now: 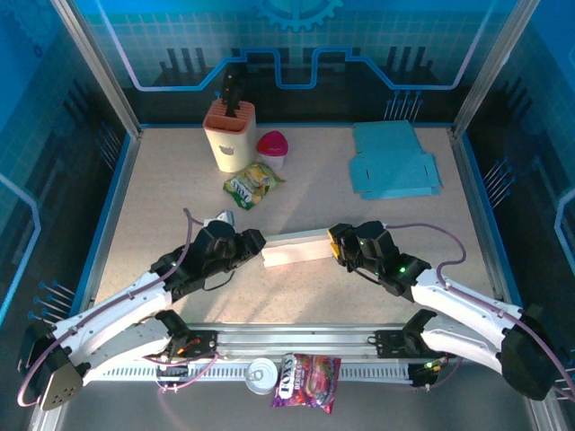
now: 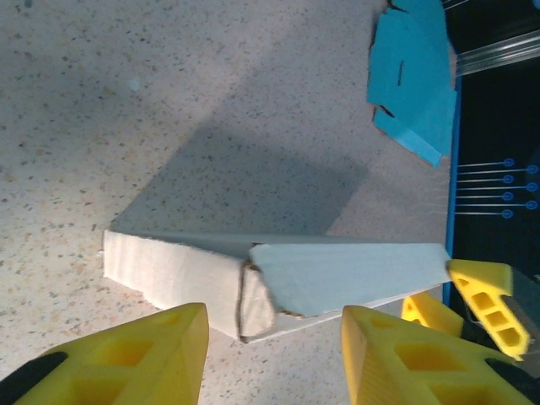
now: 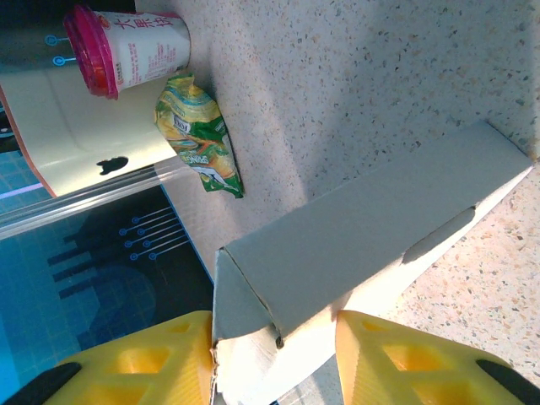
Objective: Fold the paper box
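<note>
The paper box (image 1: 296, 247) is a long white carton held up above mid-table between my two grippers. My left gripper (image 1: 259, 244) is at its left end. In the left wrist view the box (image 2: 337, 274) lies just past the gripper (image 2: 274, 325), whose yellow fingers stand apart over bare table; a folded end flap faces them. My right gripper (image 1: 334, 242) is at the right end. Seen from the right wrist, that end of the box (image 3: 363, 228) sits between the fingers of the gripper (image 3: 274, 329), and both touch it.
A stack of flat blue cardboard blanks (image 1: 393, 160) lies at the back right. A knife block (image 1: 230, 135), a pink-lidded cup (image 1: 273, 146) and a green snack bag (image 1: 252, 184) stand at the back left. A can (image 1: 261, 374) and a candy bag (image 1: 307, 380) rest on the near rail.
</note>
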`<state>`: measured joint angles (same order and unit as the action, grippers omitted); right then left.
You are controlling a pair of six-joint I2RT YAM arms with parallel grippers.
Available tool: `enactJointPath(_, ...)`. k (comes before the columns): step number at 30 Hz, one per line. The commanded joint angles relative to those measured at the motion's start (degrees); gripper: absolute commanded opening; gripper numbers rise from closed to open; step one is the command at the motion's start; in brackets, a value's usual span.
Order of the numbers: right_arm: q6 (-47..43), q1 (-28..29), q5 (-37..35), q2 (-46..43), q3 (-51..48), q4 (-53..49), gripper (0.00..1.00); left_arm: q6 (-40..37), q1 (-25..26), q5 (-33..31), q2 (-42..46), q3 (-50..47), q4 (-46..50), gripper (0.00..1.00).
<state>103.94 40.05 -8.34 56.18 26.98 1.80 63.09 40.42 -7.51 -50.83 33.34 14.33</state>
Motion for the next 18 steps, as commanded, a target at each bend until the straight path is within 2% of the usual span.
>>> enactJointPath(1, -0.59, -0.5, -0.74, 0.66, 0.16, -2.97, 0.41, 0.24, -1.37, 1.69, 0.28, -1.75, -0.43, 0.46)
enactJointPath(7, -0.78, -0.5, -0.57, 0.66, 0.18, -2.9, 0.4, -0.36, -3.47, 3.14, -0.51, -1.65, -2.02, 0.45)
enactJointPath(18, -0.97, -0.52, -0.23, 1.21, 0.3, -2.49, 0.4, 0.84, -3.43, 4.69, -1.65, -1.6, -3.63, 0.45)
